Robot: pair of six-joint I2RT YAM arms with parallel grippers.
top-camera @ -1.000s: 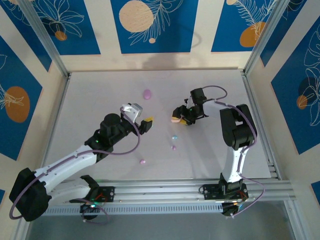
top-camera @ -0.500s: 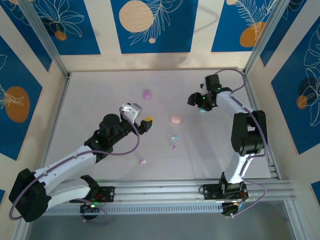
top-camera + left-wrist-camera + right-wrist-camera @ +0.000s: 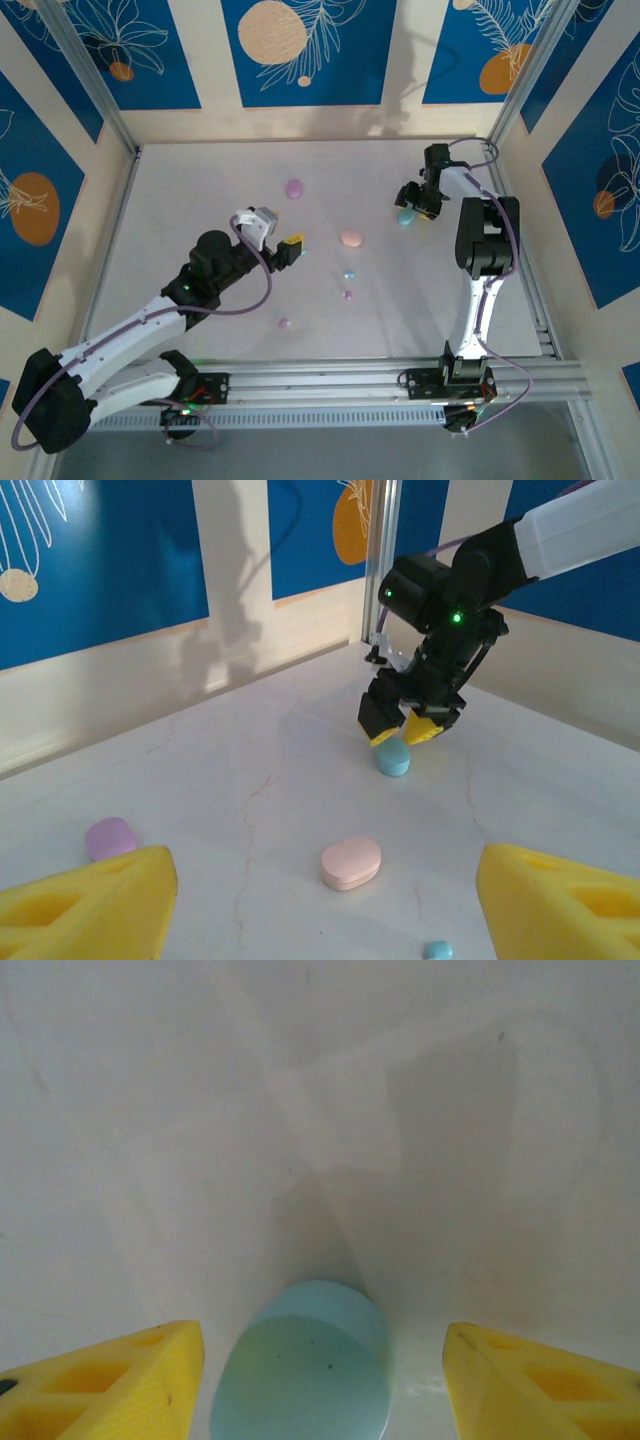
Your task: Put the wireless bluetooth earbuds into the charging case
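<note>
My right gripper (image 3: pixel 413 204) hovers at the back right, open, straddling a light blue oval charging case (image 3: pixel 404 217). In the right wrist view its yellow fingers (image 3: pixel 120 1385) stand clear of that case (image 3: pixel 305 1375) on both sides. A pink case (image 3: pixel 350 238) lies mid-table and a purple case (image 3: pixel 294 187) farther back. Four tiny earbuds lie loose: two blue ones (image 3: pixel 349 274), a purple one (image 3: pixel 347 295) and a pinkish one (image 3: pixel 284 324). My left gripper (image 3: pixel 291 246) is open and empty, left of the pink case (image 3: pixel 351 863), which it faces.
The left wrist view shows the right gripper (image 3: pixel 405 728) above the blue case (image 3: pixel 392 759), the purple case (image 3: pixel 110 837) at the left, and a blue earbud (image 3: pixel 437 950) near the bottom. An aluminium post (image 3: pixel 510 95) and walls border the table.
My right gripper left the pink case mid-table, swung to the back right and came over the blue case, its jaws widening. The left arm shifted slightly left.
</note>
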